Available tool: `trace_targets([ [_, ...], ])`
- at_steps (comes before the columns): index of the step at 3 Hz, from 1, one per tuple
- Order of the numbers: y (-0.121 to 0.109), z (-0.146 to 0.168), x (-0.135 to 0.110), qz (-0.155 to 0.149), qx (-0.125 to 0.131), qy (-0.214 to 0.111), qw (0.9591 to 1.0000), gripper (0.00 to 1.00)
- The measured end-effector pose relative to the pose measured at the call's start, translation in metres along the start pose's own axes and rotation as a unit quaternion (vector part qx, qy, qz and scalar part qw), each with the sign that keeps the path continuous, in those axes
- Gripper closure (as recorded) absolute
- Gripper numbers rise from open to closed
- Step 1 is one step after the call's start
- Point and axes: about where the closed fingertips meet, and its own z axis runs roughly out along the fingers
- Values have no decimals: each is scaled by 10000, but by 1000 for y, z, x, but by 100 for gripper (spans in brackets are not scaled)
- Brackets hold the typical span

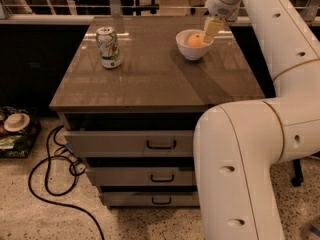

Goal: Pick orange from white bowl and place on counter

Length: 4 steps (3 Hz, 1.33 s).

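Note:
The orange [194, 40] lies inside the white bowl [190, 50], which stands on the grey-brown counter [150, 74] at its back right. My gripper [211, 31] hangs from the white arm directly over the bowl's right rim, reaching down beside the orange. One pale yellow finger [212, 29] shows at the orange's right side; the other finger is out of sight.
A green and white soda can [108, 47] stands upright at the counter's back left. My large white arm [250, 149] fills the right foreground. The cabinet has three drawers with black handles [161, 145]. A black cable [55, 169] and clutter lie on the floor at left.

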Motion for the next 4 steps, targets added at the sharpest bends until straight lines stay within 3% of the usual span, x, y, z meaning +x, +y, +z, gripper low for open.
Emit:
trace_targets([
  [1,0,-3,-4,-62,-3,-69,10000,36],
  [2,3,-2,-9,-128,-39,-163,9998,31],
  [3,6,-1,-13,-179,-88,-232,9995,17],
  [4,11,-1,-15,-240,-172,-283,9992,15],
])
